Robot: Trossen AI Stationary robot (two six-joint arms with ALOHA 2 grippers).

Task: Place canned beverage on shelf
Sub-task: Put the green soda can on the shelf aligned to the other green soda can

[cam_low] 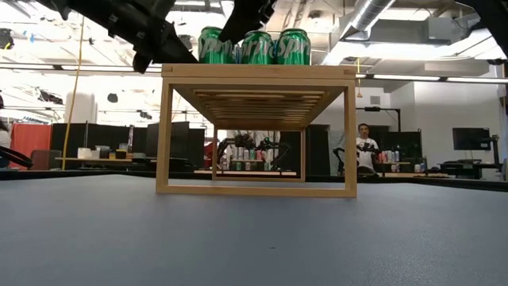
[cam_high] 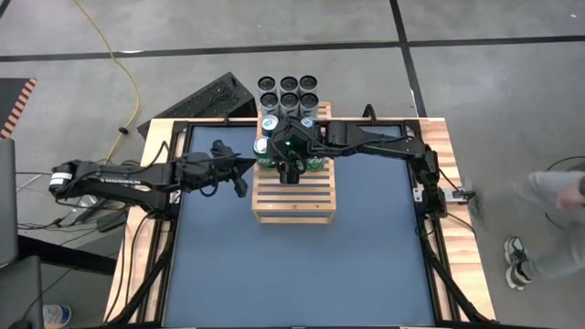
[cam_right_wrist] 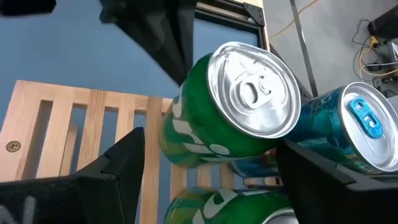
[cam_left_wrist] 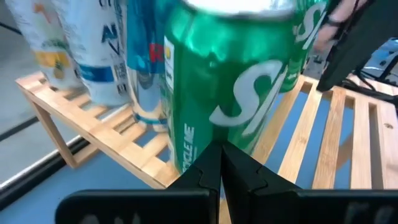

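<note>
While both arms reached in over the far half of the bench (cam_high: 302, 274), the wooden shelf (cam_high: 294, 199) stood on the blue surface, its slatted top carrying a row of green cans (cam_low: 254, 46) about midway along it. The right gripper (cam_right_wrist: 205, 168) hung over that row with its jaws wide apart, one finger to each side of a green can (cam_right_wrist: 236, 112) whose silver lid faced the wrist camera; I could not tell whether the fingers touched it. A blue-topped can (cam_right_wrist: 357, 124) stood just beside the green one, right against the outer finger, and another green can (cam_right_wrist: 224, 208) crowded in close by.

The left gripper (cam_left_wrist: 221, 165) sat at the shelf's left edge, its jaws pressed together on nothing, the tips just short of a green can (cam_left_wrist: 242, 81) that filled its view. Beside that can, white and blue cans (cam_left_wrist: 106, 50) lined the shelf's end, leaving little room there. The right arm's dark finger (cam_left_wrist: 351, 43) showed past the green can.

At the shelf's far end, a cluster of dark-topped cans (cam_high: 289, 93) waited behind the others, with a dark keyboard-like object (cam_high: 196, 105) on the floor nearby. A yellow cable (cam_high: 119, 64) trailed over the floor, and a person (cam_high: 553, 215) walked past on the right.
</note>
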